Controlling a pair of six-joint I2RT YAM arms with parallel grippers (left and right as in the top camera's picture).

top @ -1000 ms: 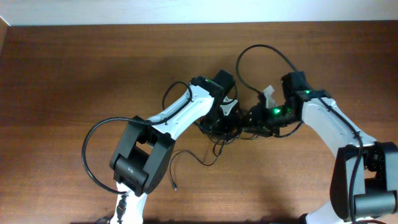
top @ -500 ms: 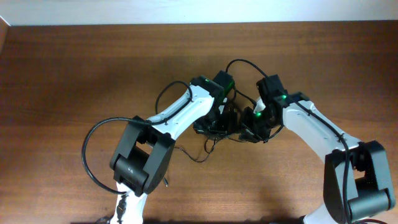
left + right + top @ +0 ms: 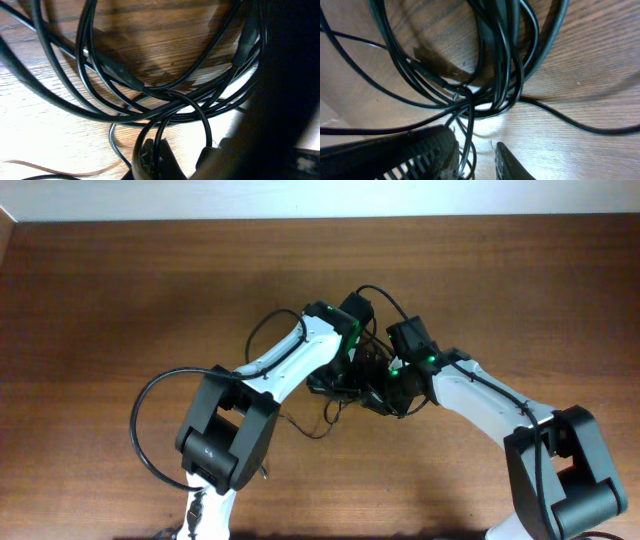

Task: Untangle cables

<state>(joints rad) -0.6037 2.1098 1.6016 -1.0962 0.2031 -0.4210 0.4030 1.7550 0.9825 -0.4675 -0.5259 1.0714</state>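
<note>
nearest, a loose tail of the cables (image 3: 322,423) trails over the table (image 3: 120,300) toward the arm bases. mid-table, the knotted bundle lies between both claws. the left claw (image 3: 345,380) is closed tight, and whether it pinches a strand cannot be told. the right claw (image 3: 475,150) stands narrow, with thin strands running through its gap. judged progress: early, since the loops cross and overlap and none lies separate. the table is dark brown wood grain. beyond its far edge only a pale strip (image 3: 300,198) of the room shows.
</note>
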